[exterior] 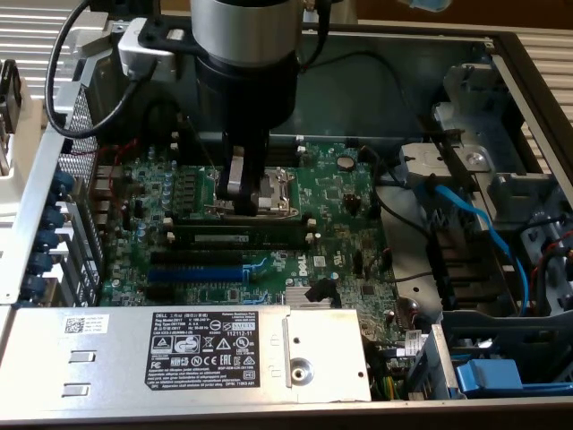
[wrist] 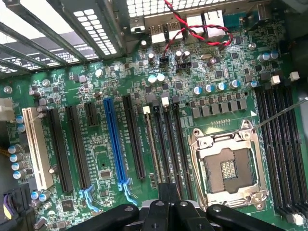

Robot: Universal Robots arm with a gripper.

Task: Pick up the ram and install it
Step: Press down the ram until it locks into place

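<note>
Inside an open computer case (exterior: 501,54) we look down on a green motherboard (exterior: 340,224), with a silver labelled power supply cover (exterior: 179,349) along its near edge. Our claw (exterior: 235,195) hangs low over the board, at the edge of the bare processor socket (exterior: 269,193), its fingers clenched together with nothing between them. The wrist view shows the same: the claw (wrist: 168,188) pressed shut above the row of black memory slots. The ram (exterior: 242,238) is not in the claw. It stands on edge in a slot just beside the fingertips, between the claw and the blue expansion slot (exterior: 192,273), close to the fingers but not touching them. From the side it looks like a long, thin, dark strip with a pale label partway along it, running the full length of its slot. From the wrist we see the ram (wrist: 150,144) only edge-on, as a narrow line. We cannot tell whether it is fully seated.
</note>
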